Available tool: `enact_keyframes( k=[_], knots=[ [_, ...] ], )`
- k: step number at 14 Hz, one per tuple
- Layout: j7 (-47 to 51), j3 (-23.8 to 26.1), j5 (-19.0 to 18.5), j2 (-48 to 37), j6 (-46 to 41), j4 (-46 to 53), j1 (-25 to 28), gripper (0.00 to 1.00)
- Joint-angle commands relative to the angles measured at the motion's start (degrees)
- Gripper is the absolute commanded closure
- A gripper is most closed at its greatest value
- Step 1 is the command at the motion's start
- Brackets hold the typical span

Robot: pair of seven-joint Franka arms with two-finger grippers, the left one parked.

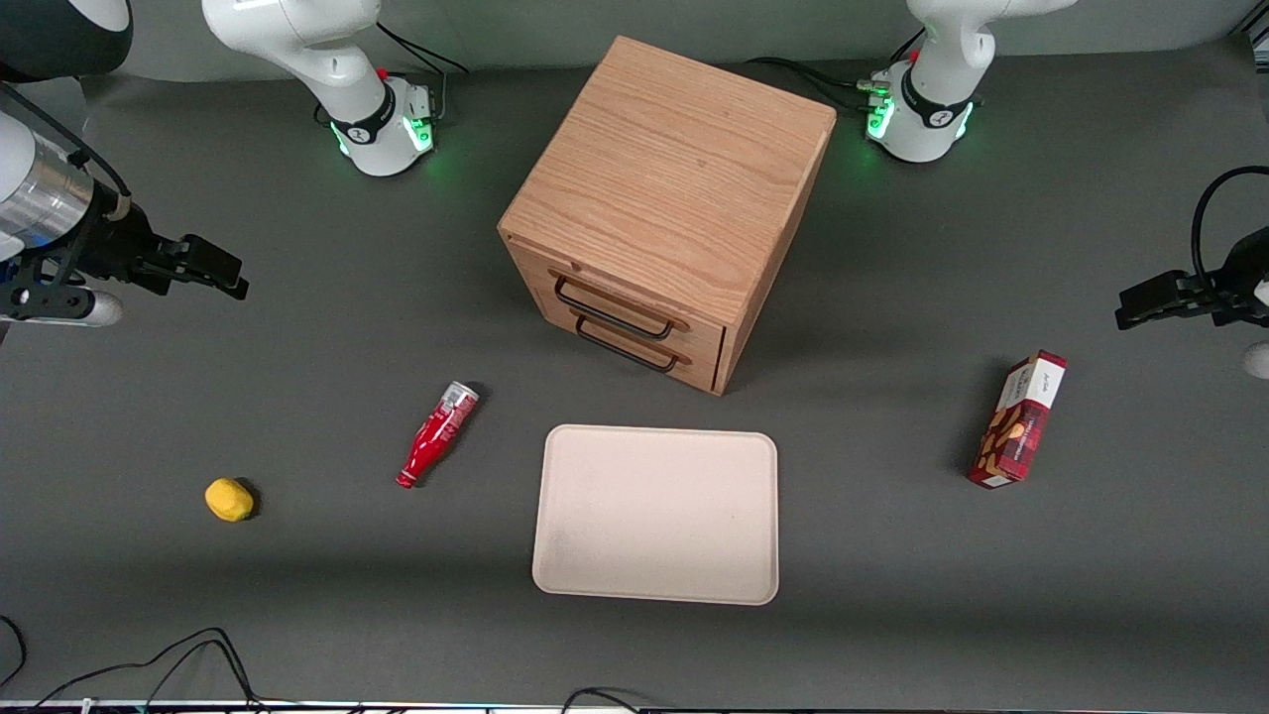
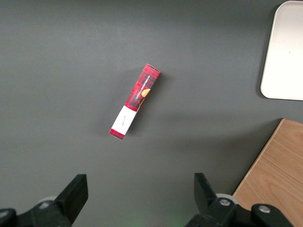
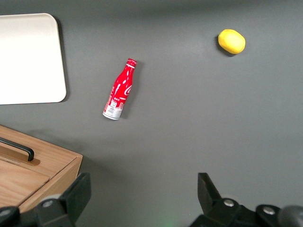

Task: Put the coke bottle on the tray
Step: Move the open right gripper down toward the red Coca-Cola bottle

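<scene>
Gripper: we see the gripper (image 1: 223, 273) raised above the table (image 1: 892, 615) at the working arm's end, well apart from every object. In the right wrist view its two fingers (image 3: 75, 196) stand spread wide with only bare table between them, so we read it as holding nothing.

Coke bottle: we find the coke bottle (image 1: 436, 434) lying on its side on the table, beside the tray and apart from it, toward the working arm's end. Its red cap points toward the front camera and its silver-grey base toward the cabinet. In the right wrist view the coke bottle (image 3: 120, 96) lies between the tray (image 3: 28, 59) and the lemon (image 3: 231, 41), touching neither.

Tray: we note the tray (image 1: 656, 585) flat on the table, nearer to the front camera than the cabinet, with nothing on it.

Cabinet: we see the wooden drawer cabinet (image 1: 674, 188) standing in the middle of the table, turned at an angle, its two drawers (image 1: 634, 332) fitted with dark handles.

Lemon: we mark a small yellow lemon (image 1: 229, 499) resting on the table toward the working arm's end, farther out than the bottle.

Snack box: we see a red snack box (image 1: 1018, 419) lying toward the parked arm's end of the table, well apart from the tray.
</scene>
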Motion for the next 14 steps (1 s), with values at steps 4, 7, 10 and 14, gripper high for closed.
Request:
enact_keyframes(
  k=[4,7,10,14],
  knots=[
    [-0.80,0.44,1.20,1.53,-3.95,3.53,-1.15,0.00],
    [6.09,1.31,1.20,4.24,-3.86,4.06,-0.54,0.00],
    [15.70,4.12,1.37,11.96,-2.11,7.03,-0.01,0.00],
    [28.18,8.52,0.50,23.12,3.33,11.53,0.86,0.00]
  ],
)
